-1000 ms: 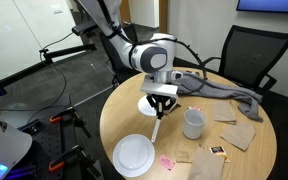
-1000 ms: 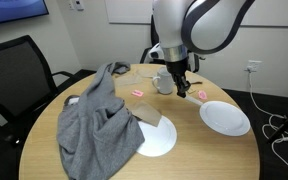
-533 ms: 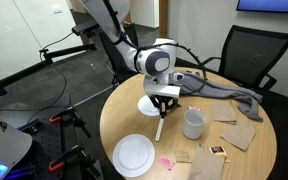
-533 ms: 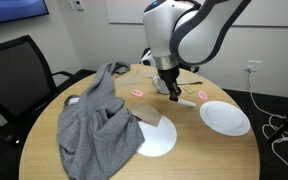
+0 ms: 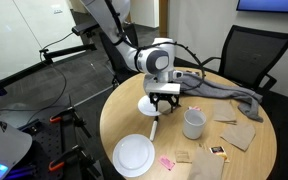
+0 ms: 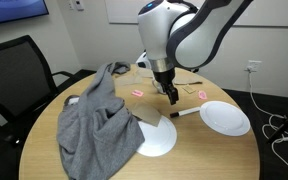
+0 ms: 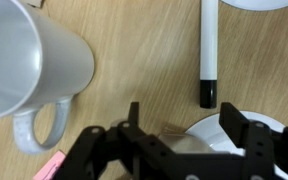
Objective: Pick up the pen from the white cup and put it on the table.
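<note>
The pen (image 7: 209, 50), whitish with a dark end, lies flat on the tan table (image 7: 134, 50) just ahead of my gripper (image 7: 182, 122). The gripper is open, with nothing between its fingers (image 7: 233, 122). In both exterior views the pen (image 5: 154, 130) (image 6: 187, 111) rests on the table (image 5: 119, 120) below and in front of the gripper (image 5: 164, 101) (image 6: 171, 95). The white cup (image 7: 24, 60) (image 5: 193, 123) stands upright beside the pen, its handle toward the gripper. In an exterior view the arm hides the cup.
A white plate (image 7: 209, 140) (image 5: 149, 103) lies under the gripper, a second one (image 5: 135, 155) (image 6: 225, 116) near the table's edge. A grey cloth (image 6: 99, 125) (image 5: 224, 90), brown napkins (image 5: 239, 135) and a pink item (image 5: 167, 161) lie around. Black chairs (image 5: 249, 55) (image 6: 14, 70) stand by the table.
The gripper has opened and let go of the pen, which hung from its shut fingers before and now lies on the table. The gripper has descended slightly.
</note>
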Robot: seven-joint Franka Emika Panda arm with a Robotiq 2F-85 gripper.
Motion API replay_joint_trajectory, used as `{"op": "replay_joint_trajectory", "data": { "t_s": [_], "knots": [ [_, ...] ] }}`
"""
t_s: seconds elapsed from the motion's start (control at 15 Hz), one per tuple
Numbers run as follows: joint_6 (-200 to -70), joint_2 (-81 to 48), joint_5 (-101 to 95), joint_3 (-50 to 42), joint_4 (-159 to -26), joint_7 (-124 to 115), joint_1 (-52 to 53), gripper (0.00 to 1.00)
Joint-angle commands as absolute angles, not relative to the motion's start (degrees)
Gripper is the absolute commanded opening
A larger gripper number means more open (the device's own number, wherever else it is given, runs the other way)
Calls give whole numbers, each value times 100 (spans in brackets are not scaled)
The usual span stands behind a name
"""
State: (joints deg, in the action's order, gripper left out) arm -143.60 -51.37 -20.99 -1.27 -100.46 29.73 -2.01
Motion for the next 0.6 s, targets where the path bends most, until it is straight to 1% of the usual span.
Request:
{"op": "replay_joint_trajectory", "data": {
  "t_s": [0.0, 0.53],
  "knots": [
    [-14578, -4630, -2383, -212, -10492, 2661, -6, 100],
    [-14813, -3387, -2542, -177, -11504, 2283, 201, 100]
  ]
}}
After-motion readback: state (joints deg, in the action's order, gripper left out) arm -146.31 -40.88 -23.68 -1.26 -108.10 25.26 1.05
